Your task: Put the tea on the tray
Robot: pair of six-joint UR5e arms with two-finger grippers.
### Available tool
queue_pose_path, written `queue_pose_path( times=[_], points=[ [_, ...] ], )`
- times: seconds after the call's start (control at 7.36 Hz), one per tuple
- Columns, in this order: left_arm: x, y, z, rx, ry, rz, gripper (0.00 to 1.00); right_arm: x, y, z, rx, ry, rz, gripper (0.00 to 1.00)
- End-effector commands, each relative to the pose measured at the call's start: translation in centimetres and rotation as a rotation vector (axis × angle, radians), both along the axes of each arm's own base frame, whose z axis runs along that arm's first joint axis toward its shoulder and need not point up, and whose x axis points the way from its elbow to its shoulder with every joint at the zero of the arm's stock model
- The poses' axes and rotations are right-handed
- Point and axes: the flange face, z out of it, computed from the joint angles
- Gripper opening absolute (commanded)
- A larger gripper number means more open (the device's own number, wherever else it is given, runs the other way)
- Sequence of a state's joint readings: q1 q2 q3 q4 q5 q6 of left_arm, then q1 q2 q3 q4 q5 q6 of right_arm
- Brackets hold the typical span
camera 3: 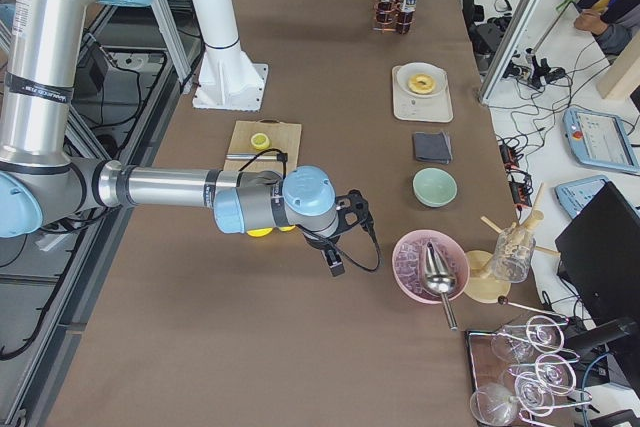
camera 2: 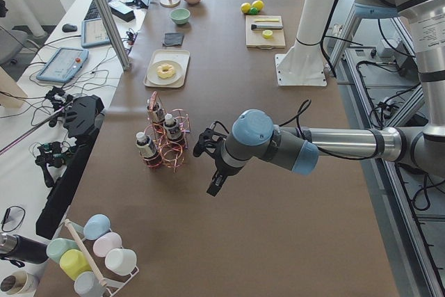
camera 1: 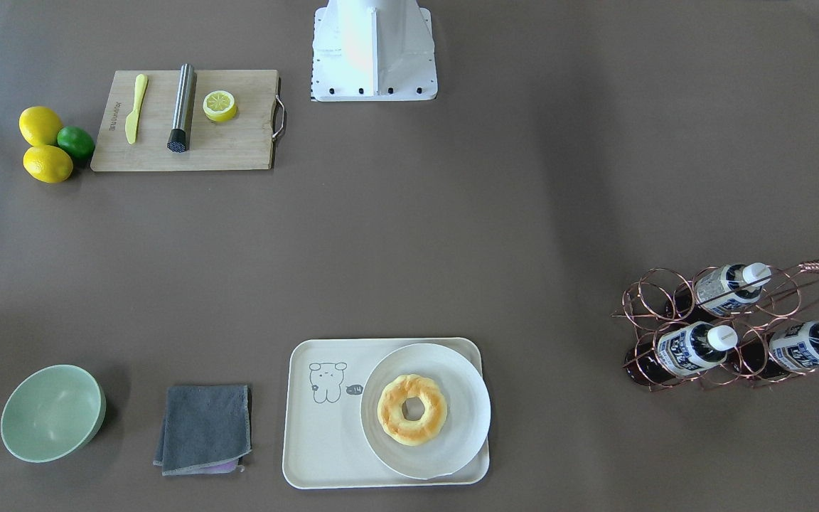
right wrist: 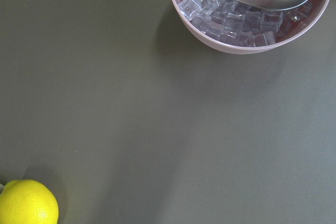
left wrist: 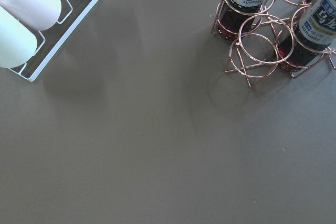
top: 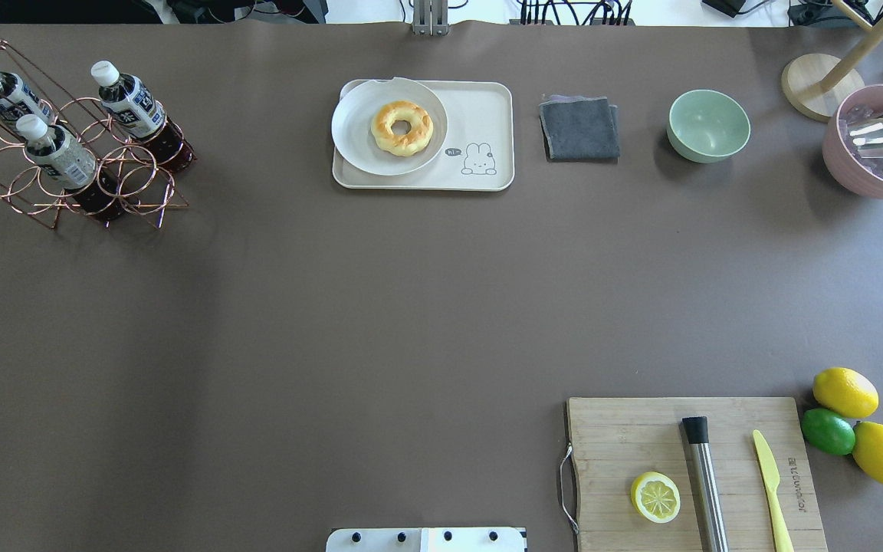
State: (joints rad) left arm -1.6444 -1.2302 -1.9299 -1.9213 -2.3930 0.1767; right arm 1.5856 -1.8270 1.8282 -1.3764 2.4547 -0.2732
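In the overhead view, at the upper left, the tea, one of three alike bottles, is seen leaning in a copper wire rack; none has been taken out. At the upper centre lies the tray. Its left part is taken by a white plate with a doughnut, and its right part is bare. Nothing is judged done: grasping, carrying and setting down are all left. The left gripper is shown only in the left side view, near the rack but apart from it. The right gripper is shown only in the right side view, well away. Whether either is spread cannot be told.
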Motion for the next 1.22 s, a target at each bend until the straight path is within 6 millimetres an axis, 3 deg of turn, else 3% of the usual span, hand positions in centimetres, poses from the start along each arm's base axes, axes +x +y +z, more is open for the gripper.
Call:
queue_pose_path(
  times=[0.0,0.27,0.54,1.09],
  points=[
    [-0.1,0.5,-0.1,-0.002,0.002,-0.004,0.97,-0.4,-0.2,-0.2,-0.015,-0.008,0.008,1.00],
    [0.0,0.8,0.4,-0.010,0.012,0.003,0.97,-0.4,-0.2,-0.2,-0.015,-0.002,0.006,1.00],
    [0.1,2.3,0.8,-0.028,0.017,0.001,0.97,-0.6,-0.3,-0.2,-0.014,-0.003,0.002,1.00],
    [0.3,1.8,1.4,-0.037,0.018,0.005,0.97,-0.7,0.1,-0.7,-0.008,-0.015,-0.001,1.00]
  ],
)
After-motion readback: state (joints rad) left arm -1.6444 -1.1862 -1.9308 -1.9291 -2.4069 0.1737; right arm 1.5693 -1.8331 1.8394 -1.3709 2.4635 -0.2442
